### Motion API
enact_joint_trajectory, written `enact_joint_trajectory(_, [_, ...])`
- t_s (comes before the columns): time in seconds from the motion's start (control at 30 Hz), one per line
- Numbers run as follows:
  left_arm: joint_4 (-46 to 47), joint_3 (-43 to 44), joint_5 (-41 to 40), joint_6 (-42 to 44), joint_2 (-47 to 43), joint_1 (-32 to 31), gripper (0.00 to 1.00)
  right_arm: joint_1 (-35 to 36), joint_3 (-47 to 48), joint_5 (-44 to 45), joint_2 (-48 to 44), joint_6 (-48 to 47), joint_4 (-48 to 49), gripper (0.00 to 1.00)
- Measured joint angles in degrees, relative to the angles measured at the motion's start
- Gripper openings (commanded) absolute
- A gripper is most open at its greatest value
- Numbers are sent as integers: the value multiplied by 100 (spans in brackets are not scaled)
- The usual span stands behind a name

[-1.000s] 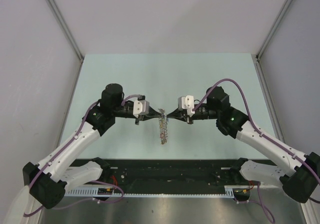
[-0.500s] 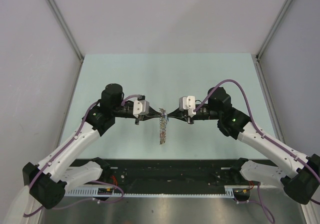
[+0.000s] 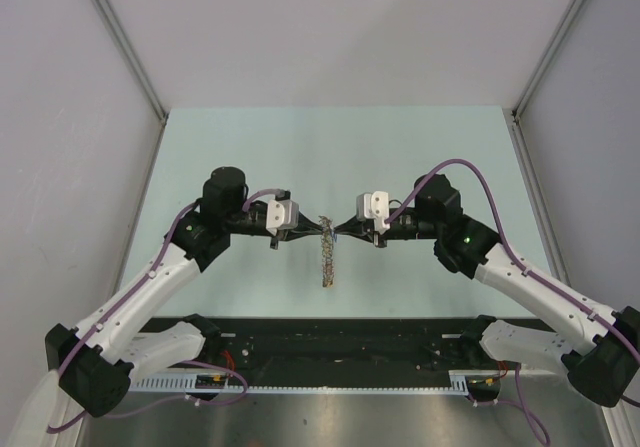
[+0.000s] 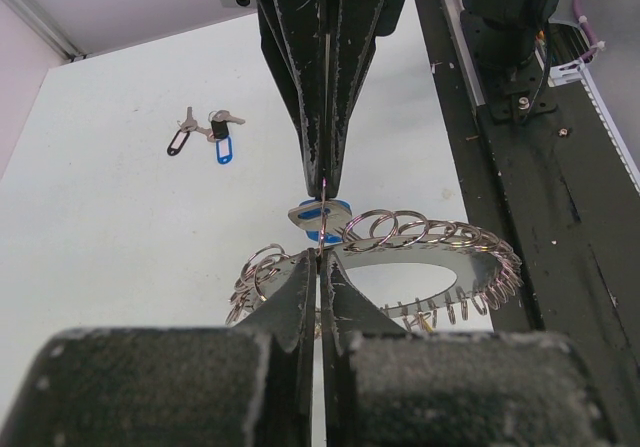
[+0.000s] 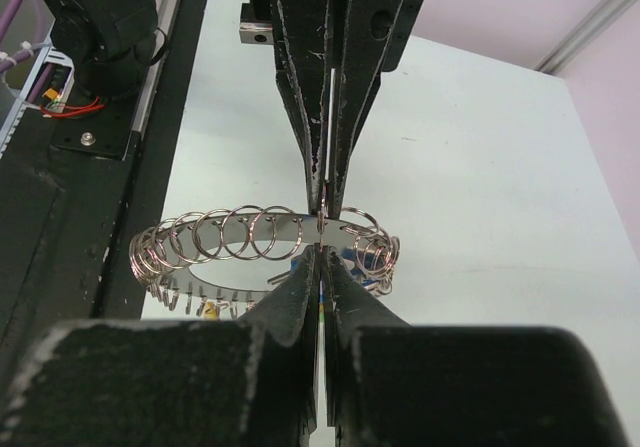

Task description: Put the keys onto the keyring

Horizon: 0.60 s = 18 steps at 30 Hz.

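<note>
Pinching keyring (image 4: 430, 237) from both sides: L gripper (image 4: 318, 262) & R gripper (image 5: 320, 257) meet tip to tip, both jaws fully closed on its wire, held up off table (image 4: 120, 227) near mid. Keyring hangs below tips, strung w/ many small loops. Blue tag (image 4: 322, 219) sits right at pinch pt. Two loose keys (image 4: 205, 137), black & blue tags, lie side by side on table, well apart from keyring.

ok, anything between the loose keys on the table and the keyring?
Nothing visible: only bare table lies between the two loose keys and the keyring. But the left gripper and right gripper are both shut on the keyring, so neither is free to fetch them.
</note>
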Motion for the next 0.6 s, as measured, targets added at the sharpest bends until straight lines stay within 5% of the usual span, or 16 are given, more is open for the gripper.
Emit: enact_joint_trajectory(0.6, [4,0,0,-2,0,-4,0,9,15,98,4,-11,-26,0])
